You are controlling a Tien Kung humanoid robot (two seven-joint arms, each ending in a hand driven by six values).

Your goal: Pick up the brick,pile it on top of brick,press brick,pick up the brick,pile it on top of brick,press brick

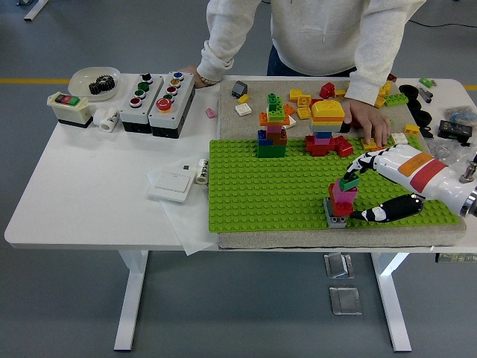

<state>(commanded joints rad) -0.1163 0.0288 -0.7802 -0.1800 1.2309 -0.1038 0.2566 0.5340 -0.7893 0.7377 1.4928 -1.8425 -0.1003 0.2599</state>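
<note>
1 head view looks forward and down from high on the robot's side, far enough back to take in the whole white rectangular table (97,194), its near edge lying low in the picture.

— Green studded baseplate (268,190) on beige cloth (231,112), over a white table (97,186).

— Small stack (341,197): grey base, red and pink middle, green brick (350,180) on top.

— Right hand (373,186): white shell, black fingers with white patches, orange and red bands.

— Far tower (326,123): yellow top, red below. Person's sleeve (373,52): pale grey.
</note>
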